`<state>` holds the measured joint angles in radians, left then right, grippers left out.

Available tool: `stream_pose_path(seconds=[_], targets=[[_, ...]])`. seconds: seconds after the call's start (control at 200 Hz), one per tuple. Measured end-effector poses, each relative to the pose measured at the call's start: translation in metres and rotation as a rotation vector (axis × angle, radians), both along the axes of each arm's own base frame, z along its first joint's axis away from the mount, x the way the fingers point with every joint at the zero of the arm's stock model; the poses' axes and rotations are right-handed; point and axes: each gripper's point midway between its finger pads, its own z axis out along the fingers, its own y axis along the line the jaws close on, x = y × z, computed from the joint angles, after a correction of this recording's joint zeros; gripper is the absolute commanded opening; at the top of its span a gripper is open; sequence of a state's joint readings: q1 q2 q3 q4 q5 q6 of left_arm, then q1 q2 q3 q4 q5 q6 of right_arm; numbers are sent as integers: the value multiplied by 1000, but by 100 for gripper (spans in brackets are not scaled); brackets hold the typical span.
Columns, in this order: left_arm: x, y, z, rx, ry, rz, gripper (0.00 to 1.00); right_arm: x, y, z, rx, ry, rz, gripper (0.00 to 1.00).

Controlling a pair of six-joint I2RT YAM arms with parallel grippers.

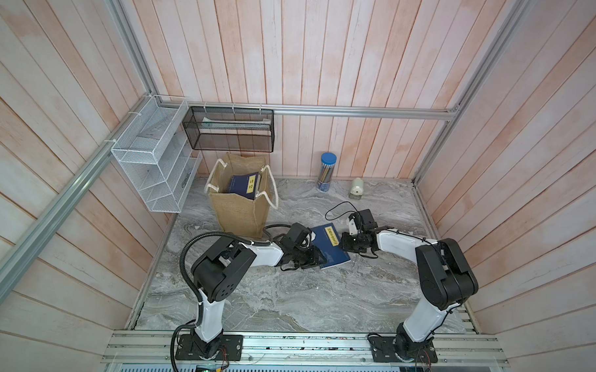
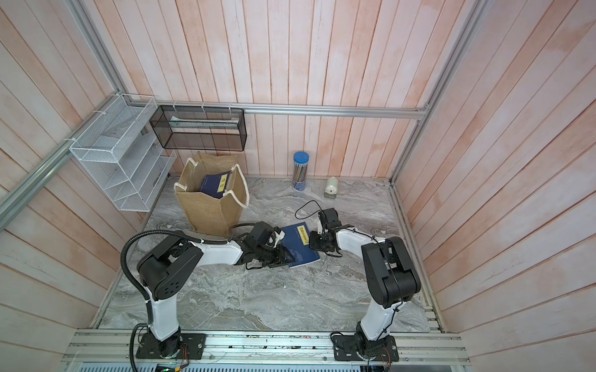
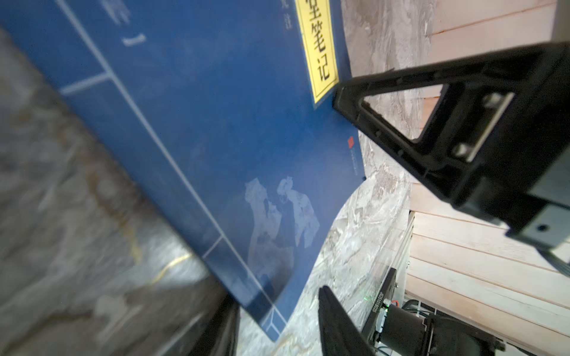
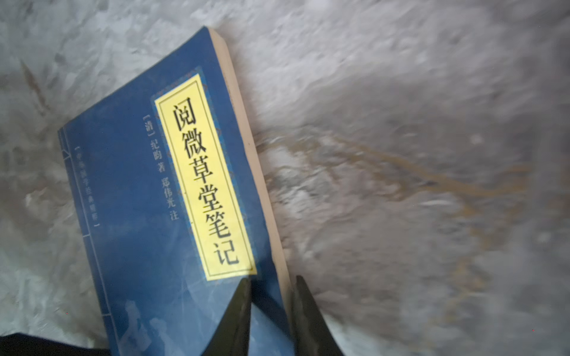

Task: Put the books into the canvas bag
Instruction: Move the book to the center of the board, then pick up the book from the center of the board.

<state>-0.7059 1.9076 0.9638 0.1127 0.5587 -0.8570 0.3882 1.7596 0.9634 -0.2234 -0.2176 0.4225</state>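
My right gripper [image 4: 273,279] straddles a page edge of the book [image 4: 129,200] (pinching? cannot tell); left gripper [image 1: 313,258] spread at its corner; marble table [image 1: 286,295] open around.

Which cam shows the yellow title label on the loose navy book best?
Right wrist: the whole yellow title label on the book is close, characters legible. Left wrist catches only its end, cropped by the frame. In both top views it is a small unreadable yellow strip.

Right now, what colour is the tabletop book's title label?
Title label: yellow with black characters, clearest in right wrist view.
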Motion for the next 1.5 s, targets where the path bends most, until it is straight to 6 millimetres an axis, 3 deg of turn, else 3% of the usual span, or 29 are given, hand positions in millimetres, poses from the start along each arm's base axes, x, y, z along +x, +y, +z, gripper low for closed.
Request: stream_pose_path(seconds=[0.31, 0.465, 0.57, 0.72, 0.825, 0.955, 1.185, 1.33, 1.5], targets=[[3, 28, 6, -56, 19, 130, 35, -10, 22, -1, 60, -2, 5, 22], [13, 32, 11, -87, 12, 174, 34, -21, 27, 0, 89, 9, 4, 23], [17, 29, 18, -115, 2, 186, 26, -30, 29, 0, 107, 28, 5, 26], [21, 26, 25, -146, -15, 187, 4, -39, 30, 5, 129, 45, 0, 38], [22, 28, 30, -151, -28, 185, 0, -43, 28, 17, 137, 37, -13, 45], [30, 41, 56, -161, -99, 187, 0, -40, 21, 58, 156, -61, -40, 48], [51, 80, 145, -239, -366, 193, 0, -24, 13, 165, 262, -328, -79, 50], [45, 94, 195, -286, -531, 145, 0, -25, 21, 228, 388, -491, -39, 52], [25, 94, 255, -357, -717, 37, 0, -33, 38, 284, 541, -609, 59, 57]])
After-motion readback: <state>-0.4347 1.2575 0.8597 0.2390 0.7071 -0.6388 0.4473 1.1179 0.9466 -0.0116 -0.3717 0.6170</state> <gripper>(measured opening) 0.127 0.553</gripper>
